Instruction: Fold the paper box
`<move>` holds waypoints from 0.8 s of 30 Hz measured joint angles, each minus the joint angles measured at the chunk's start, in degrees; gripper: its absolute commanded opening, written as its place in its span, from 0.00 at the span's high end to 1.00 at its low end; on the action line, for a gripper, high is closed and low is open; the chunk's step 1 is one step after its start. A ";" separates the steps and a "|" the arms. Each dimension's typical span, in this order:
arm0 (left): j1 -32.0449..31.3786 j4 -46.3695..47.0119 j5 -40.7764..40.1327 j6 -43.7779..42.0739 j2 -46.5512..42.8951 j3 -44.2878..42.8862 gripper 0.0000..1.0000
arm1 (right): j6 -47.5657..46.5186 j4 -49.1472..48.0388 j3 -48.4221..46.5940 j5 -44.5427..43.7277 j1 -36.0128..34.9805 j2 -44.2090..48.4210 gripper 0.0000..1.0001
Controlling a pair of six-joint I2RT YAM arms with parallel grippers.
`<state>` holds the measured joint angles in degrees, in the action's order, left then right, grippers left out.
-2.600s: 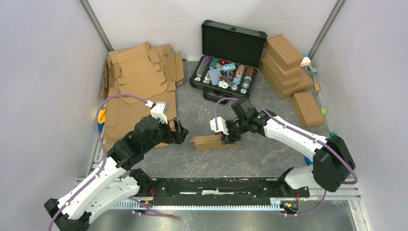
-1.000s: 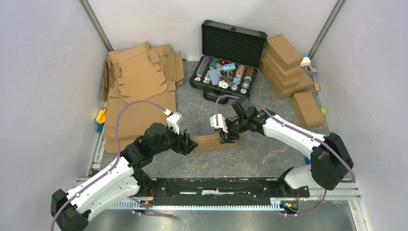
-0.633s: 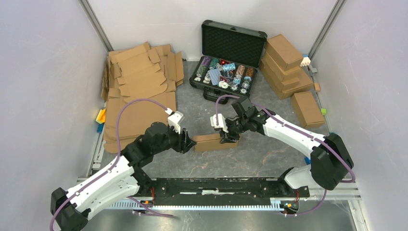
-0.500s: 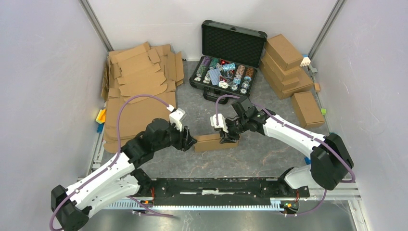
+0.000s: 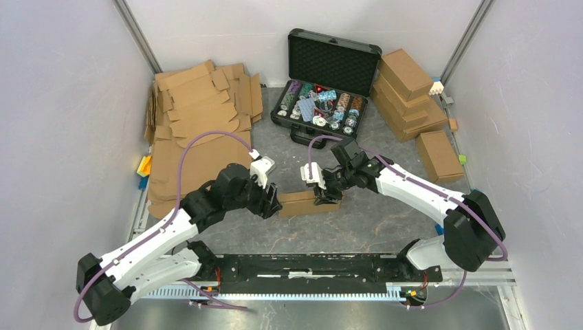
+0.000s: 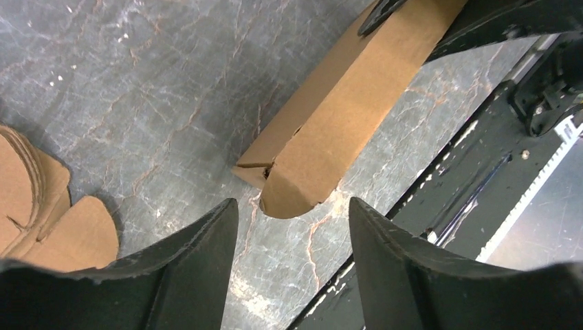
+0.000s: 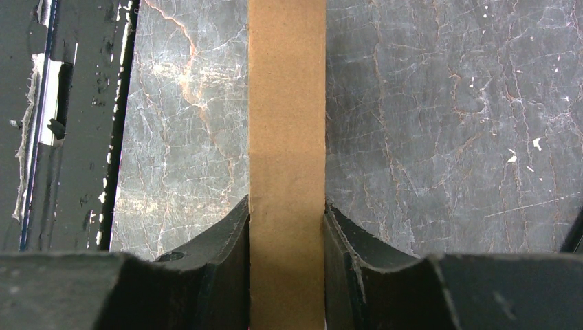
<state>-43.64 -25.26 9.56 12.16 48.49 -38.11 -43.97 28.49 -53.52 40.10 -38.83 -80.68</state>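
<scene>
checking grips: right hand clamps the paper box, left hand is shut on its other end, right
No: the left hand is open at the end of the paper box, not gripping it, per the left wrist view. The right hand does clamp it.

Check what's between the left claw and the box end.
Nothing. In the left wrist view the box's loose end sits at the mouth of the open left claw, touching neither finger; only bare grey table shows in the gaps.

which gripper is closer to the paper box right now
Right. The right gripper is on the paper box, its fingers clamped on both sides. The left gripper is at the box's other end, fingers spread either side, not touching.
</scene>
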 measured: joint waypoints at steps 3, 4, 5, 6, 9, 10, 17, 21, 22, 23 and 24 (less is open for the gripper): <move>0.00 -1.40 0.02 -0.98 2.34 -0.74 0.40 | 0.02 -0.02 0.02 0.00 0.00 0.00 0.68; 0.00 -1.68 0.00 -1.16 2.62 -0.76 0.41 | 0.02 -0.04 0.02 0.00 0.00 0.00 0.68; 0.00 -2.08 -0.09 -1.31 2.80 -0.81 0.43 | 0.07 -0.13 0.07 0.02 0.00 0.00 0.68; 0.00 -2.34 -0.22 -1.53 2.84 -0.85 0.44 | 0.07 -0.15 0.09 0.04 0.00 0.00 0.68; 0.00 -2.47 -0.63 -1.77 2.71 -1.05 0.54 | 0.09 -0.20 0.13 0.09 0.00 0.00 0.68; 0.00 -2.43 -0.68 -1.79 2.56 -1.05 0.57 | 0.09 -0.22 0.13 0.11 0.00 0.00 0.68; 0.00 -1.84 -0.55 -1.99 1.73 -1.33 0.75 | 0.22 -0.55 0.24 0.13 0.07 0.02 0.68; -0.20 -1.25 -0.20 -1.99 1.75 -1.33 0.79 | 0.22 -0.68 0.31 0.22 0.11 0.02 0.68; -0.22 -1.20 -0.11 -1.99 1.75 -1.38 0.79 | 0.22 -0.68 0.31 0.20 0.11 0.02 0.68; -0.22 -1.18 -0.09 -1.99 1.75 -1.38 0.79 | 0.22 -0.70 0.31 0.20 0.11 0.02 0.68; -0.22 -1.18 -0.07 -1.99 1.75 -1.40 0.80 | 0.22 -0.72 0.33 0.20 0.11 0.02 0.68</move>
<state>-43.86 -26.44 9.50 10.17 50.24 -39.51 -43.75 27.77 -53.19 40.29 -38.72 -80.66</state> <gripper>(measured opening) 0.215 0.400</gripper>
